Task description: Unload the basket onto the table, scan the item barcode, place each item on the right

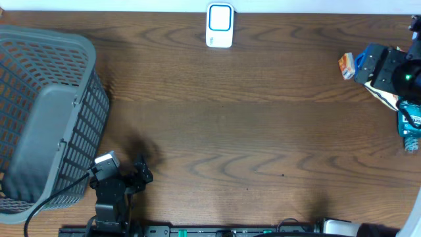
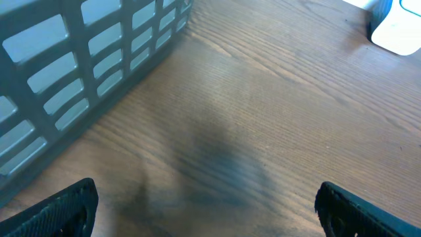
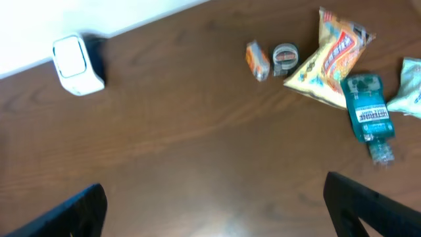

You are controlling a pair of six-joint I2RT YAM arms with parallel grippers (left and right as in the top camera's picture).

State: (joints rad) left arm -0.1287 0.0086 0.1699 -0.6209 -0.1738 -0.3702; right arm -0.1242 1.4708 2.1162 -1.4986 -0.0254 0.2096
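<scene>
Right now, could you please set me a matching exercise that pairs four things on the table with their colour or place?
Things:
1. basket
2. scanner
3. bottle
4. snack bag

Descriptions:
A. teal, lying on its side
B. white with a blue face, at the far edge of the table
C. grey, at the left end of the table
D. orange and yellow

Pairs: 1-C, 2-B, 3-A, 4-D
</scene>
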